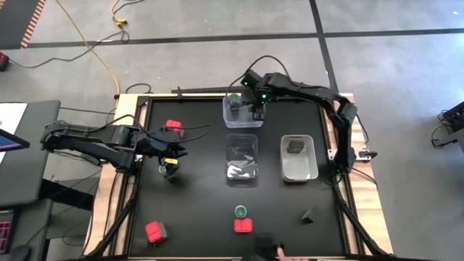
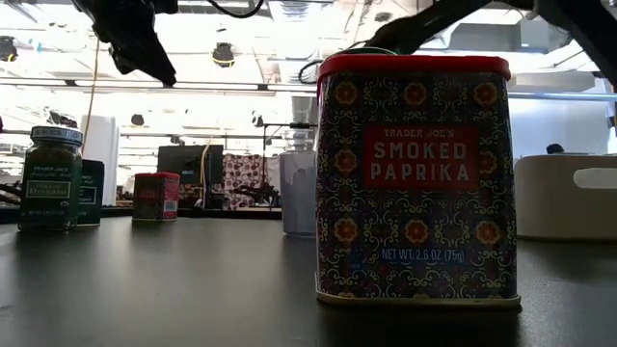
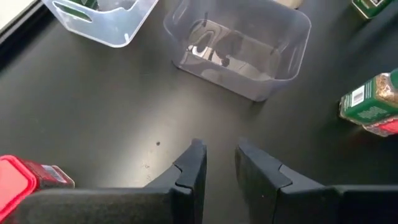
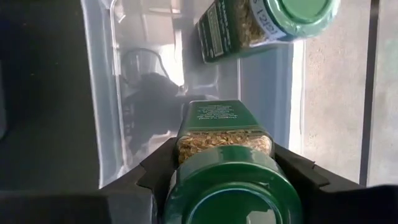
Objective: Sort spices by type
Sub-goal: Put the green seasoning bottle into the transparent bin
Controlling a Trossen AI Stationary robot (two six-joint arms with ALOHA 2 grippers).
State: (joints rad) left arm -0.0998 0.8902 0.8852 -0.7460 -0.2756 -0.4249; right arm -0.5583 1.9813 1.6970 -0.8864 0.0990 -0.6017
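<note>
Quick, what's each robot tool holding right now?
Left tool: nothing held, slightly open.
Right tool: shut on green-lidded jar, over far tub.

Overhead camera stares straight down on the whole table (image 1: pixel 196 181). Low camera sits at tabletop level, nearly against the paprika tin (image 2: pixel 415 178). Left wrist camera faces the middle clear tub (image 3: pixel 239 53), probably the overhead's centre tub (image 1: pixel 242 159). Right wrist camera peers closely into another tub (image 4: pixel 124 74).

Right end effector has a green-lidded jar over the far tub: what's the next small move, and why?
Probably lower a little and open. The right end effector grips a green-lidded jar above the clear tub, where another green-lidded jar already lies.
</note>
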